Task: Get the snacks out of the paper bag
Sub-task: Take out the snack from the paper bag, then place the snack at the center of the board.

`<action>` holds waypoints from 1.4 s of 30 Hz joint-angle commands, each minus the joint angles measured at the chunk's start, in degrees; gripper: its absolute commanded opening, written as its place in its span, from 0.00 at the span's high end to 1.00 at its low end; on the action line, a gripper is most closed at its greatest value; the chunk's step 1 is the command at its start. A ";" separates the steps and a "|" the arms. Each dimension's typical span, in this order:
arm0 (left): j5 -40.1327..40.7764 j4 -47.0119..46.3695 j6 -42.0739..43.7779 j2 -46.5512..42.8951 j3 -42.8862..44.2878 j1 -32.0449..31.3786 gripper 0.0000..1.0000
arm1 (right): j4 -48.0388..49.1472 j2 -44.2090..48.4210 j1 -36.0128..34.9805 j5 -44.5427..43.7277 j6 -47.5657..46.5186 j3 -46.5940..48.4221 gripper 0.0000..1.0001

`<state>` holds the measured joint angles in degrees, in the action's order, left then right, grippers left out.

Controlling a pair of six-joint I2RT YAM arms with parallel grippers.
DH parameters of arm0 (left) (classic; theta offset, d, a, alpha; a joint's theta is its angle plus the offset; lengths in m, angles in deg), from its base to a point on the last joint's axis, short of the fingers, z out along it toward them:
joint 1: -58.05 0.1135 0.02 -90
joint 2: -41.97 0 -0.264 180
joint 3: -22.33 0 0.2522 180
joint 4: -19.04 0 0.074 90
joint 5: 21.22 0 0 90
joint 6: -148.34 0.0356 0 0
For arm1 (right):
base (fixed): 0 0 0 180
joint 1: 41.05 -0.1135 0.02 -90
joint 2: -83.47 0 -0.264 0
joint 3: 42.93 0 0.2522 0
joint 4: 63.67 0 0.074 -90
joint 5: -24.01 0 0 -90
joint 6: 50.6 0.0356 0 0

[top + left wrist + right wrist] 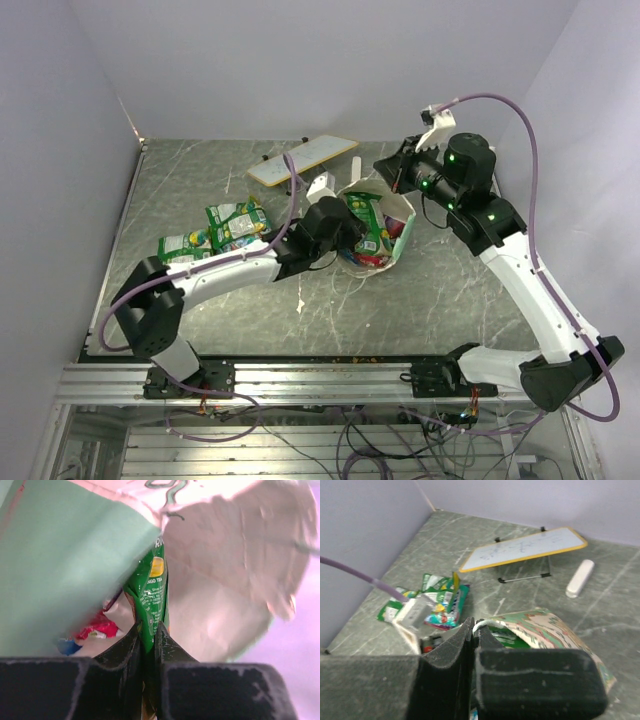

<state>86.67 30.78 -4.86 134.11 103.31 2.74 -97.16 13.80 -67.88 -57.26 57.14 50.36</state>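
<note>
Green foil mango-tea packet (152,587), seemingly light, crinkly and slippery, is pinched by its end in the left gripper (148,630) inside the paper bag (60,565); the right gripper (472,627) clamps the bag's cord handle (484,623).

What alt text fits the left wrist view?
The left gripper is pinched shut on an upright green snack packet reading "NGO TEA", inside the paper bag, whose mint-green and cream walls fill the frame. A red packet and a blurred blue item lie at lower left.
</note>
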 commanded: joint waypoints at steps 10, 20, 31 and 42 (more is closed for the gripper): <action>-23.32 12.99 24.75 -20.86 7.18 1.62 0.92 | -4.43 1.17 1.15 -10.10 -7.61 4.59 1.00; 0.70 38.75 31.26 -28.81 21.66 4.69 0.93 | -5.35 2.33 1.34 -8.73 -7.53 5.22 1.00; 4.77 37.15 15.66 -32.29 7.53 41.06 0.93 | -5.45 4.07 1.34 -5.64 -6.52 3.90 1.00; -9.84 14.84 -8.60 -36.98 -20.67 67.64 0.93 | -8.51 3.95 1.34 -1.32 -6.75 6.22 1.00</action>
<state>78.61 57.43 -0.51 99.14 86.50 69.78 -106.04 16.71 -66.77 -60.49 50.71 54.68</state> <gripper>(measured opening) 0.182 0.008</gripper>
